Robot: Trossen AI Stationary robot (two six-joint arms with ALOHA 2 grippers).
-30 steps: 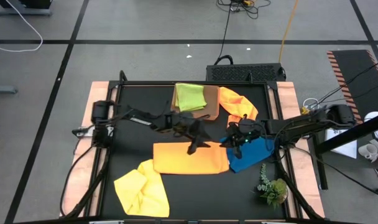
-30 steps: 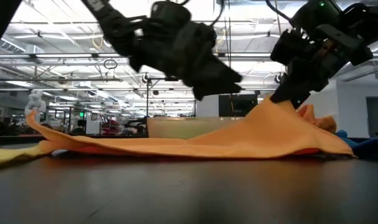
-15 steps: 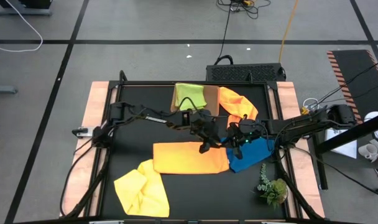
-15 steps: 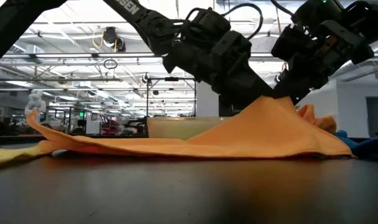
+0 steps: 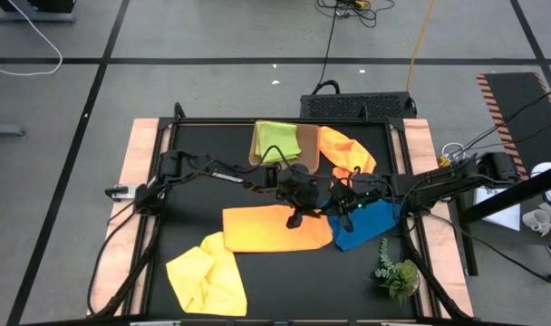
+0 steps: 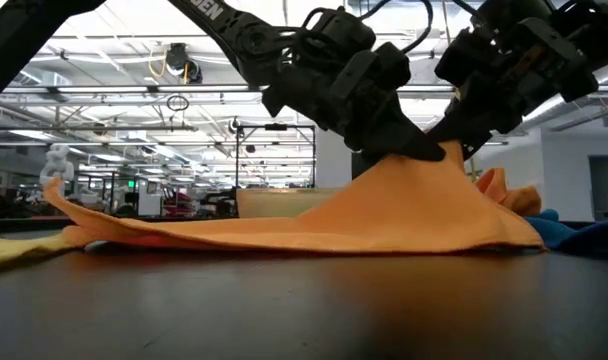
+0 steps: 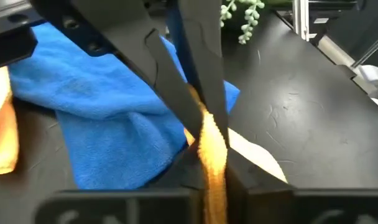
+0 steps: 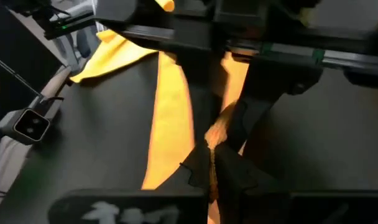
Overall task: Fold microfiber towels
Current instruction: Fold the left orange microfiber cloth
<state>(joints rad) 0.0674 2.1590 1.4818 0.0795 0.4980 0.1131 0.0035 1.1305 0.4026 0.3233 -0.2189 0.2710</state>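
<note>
An orange towel (image 5: 275, 231) lies folded mid-table, its far right part pulled up into a peak (image 6: 424, 175). My left gripper (image 5: 298, 214) and my right gripper (image 5: 335, 210) are both shut on that peak, close together. The towel's left part (image 6: 184, 232) rests on the table. A blue towel (image 5: 366, 225) lies to the right, a yellow towel (image 5: 206, 276) at the near left. A lime green towel (image 5: 277, 140) sits on the brown tray (image 5: 310, 149), with a second orange towel (image 5: 346, 150) beside it. My left gripper pinches the orange towel's far edge (image 7: 209, 134) between its two fingers, a little left of the far right corner, slanting down from the left. The cloth rises taut to the fingers. My right gripper pinches the orange towel's far right corner (image 8: 215, 138) between its two fingers, slanting down from the right. The corner is lifted off the table; the rest of the towel slopes down to the tabletop.
A small green plant sprig (image 5: 395, 272) stands at the near right. A black perforated box (image 5: 357, 104) sits beyond the table's far edge. Bare dark tabletop shows at the far left (image 5: 203, 195) and near the front middle.
My left gripper has gone toward the table's right edge and down to the orange towel's raised far edge, beside my right gripper, and has taken hold there. The towel's peak now stands a little higher and nearer the left gripper; its left part has stayed flat.
</note>
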